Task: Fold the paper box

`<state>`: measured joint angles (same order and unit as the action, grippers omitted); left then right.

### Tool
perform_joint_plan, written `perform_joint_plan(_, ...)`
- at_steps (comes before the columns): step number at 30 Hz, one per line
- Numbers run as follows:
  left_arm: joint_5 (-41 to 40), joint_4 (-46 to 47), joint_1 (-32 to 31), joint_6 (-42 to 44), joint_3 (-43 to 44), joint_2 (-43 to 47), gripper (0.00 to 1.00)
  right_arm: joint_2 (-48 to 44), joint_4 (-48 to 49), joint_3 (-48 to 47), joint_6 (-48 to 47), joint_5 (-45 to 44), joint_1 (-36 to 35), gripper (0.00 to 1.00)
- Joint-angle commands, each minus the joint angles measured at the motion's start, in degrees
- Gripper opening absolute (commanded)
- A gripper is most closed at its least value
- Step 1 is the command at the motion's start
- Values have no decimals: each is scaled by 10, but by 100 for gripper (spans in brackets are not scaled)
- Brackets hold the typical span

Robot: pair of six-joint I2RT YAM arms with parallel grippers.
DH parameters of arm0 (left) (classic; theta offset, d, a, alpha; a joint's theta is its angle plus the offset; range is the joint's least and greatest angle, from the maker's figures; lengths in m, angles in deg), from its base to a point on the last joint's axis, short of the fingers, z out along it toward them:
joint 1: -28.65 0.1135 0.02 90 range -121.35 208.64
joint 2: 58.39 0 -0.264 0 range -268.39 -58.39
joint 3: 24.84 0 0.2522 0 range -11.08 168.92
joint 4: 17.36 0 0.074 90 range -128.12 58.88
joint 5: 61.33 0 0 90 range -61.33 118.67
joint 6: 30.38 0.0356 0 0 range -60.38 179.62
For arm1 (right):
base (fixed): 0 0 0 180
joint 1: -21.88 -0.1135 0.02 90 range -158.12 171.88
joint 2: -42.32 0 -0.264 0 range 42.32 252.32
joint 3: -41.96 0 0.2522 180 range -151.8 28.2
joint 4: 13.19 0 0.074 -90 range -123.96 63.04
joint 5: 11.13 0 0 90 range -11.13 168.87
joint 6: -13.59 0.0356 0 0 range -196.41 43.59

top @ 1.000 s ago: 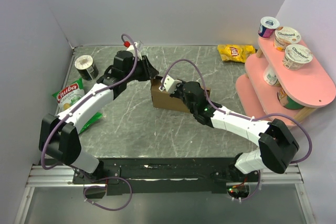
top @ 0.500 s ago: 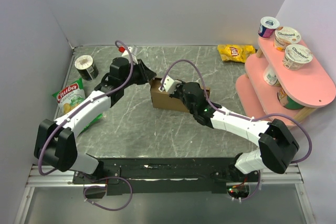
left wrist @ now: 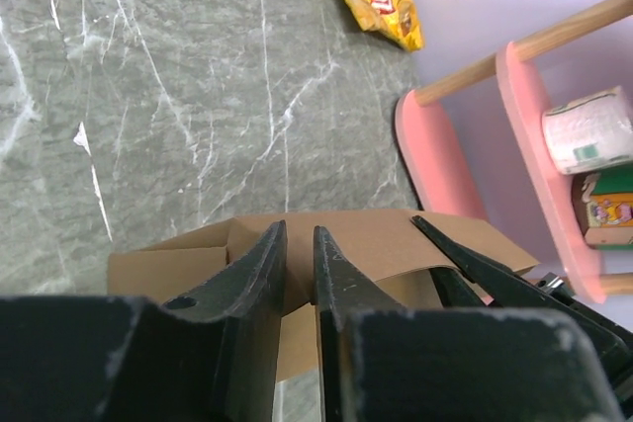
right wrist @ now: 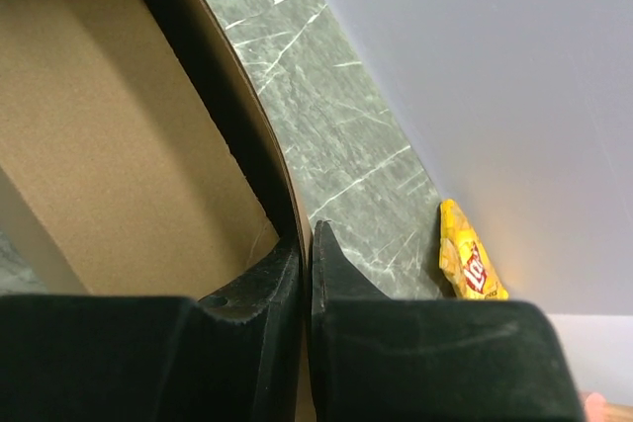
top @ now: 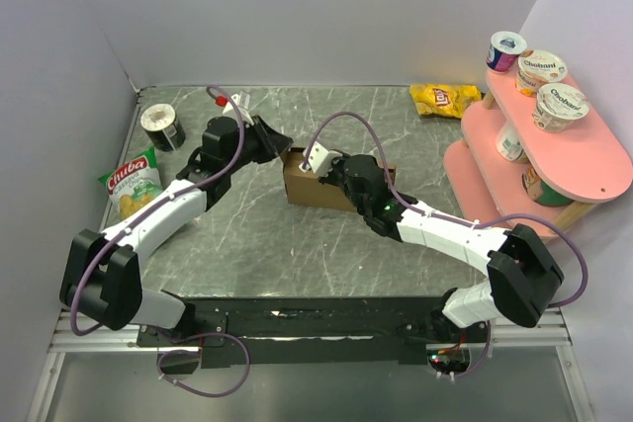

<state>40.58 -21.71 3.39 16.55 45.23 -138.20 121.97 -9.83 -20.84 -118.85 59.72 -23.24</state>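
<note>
**A:** Starting at the left gripper: drawn almost shut, only a thin slit, nothing visibly pinched. Hovers at the left end of the paper box, just over a loose flap.

**B:** Agreed. Could shove that flap askew or crease it if driven in off the fold line. Might also skid the whole thing across the table, judging by how light thin cardboard tends to be.

**A:** Then the right gripper: clamped on a side wall, seen bowing between the fingers in the wrist view.

**B:** Risks buckling or tearing that wall if pulled against a push from the left. Would probably let the shape spring open if let go too soon.

**A:** As to place: sits mid-table, a little toward the back, between the two grippers and well apart from the pink shelf on the right.

**B:** Lies with the long axis running left to right, skewed slightly so the right end comes nearer the arms. Opens upward, walls partly raised, top not yet closed.
</note>
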Motion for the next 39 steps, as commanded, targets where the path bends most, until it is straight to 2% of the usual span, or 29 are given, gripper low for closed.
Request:
perform_joint_plan(1,29,-53,-12,-25,-45,6,22,16,-23,24,45,-11,-1,8)
perform_joint_plan(4,28,-49,-11,-8,-39,10,39,1,-45,19,61,2,-1,9)
perform_joint_plan(5,23,-54,-11,9,-31,12,56,-5,-56,14,67,8,-1,9)
perform_joint_plan(7,0,-69,-11,32,6,19,74,-22,-92,-3,74,41,-1,9)
perform_joint_plan(8,-13,-92,-10,59,22,22,87,-26,-107,-11,76,53,0,10)
perform_joint_plan(11,-54,-132,3,102,76,35,99,-28,-186,-53,87,78,4,10)
perform_joint_plan(12,-60,-143,15,109,85,49,96,-26,-203,-62,93,83,5,10)
perform_joint_plan(17,-78,-145,48,159,75,103,96,-6,-301,-121,125,155,26,10)
perform_joint_plan(19,-65,-130,50,183,46,128,96,15,-359,-162,147,175,43,10)
perform_joint_plan(23,14,-99,50,228,6,152,96,47,-437,-228,178,235,81,10)
perform_joint_plan(26,93,-148,50,270,41,121,99,61,-473,-262,193,287,107,10)
perform_joint_plan(29,128,-204,48,312,73,87,96,75,-503,-288,199,319,122,10)
perform_joint_plan(33,128,-229,38,347,89,54,95,91,-517,-304,209,361,146,11)
perform_joint_plan(39,126,-236,0,356,119,-7,89,128,-540,-345,226,437,182,12)
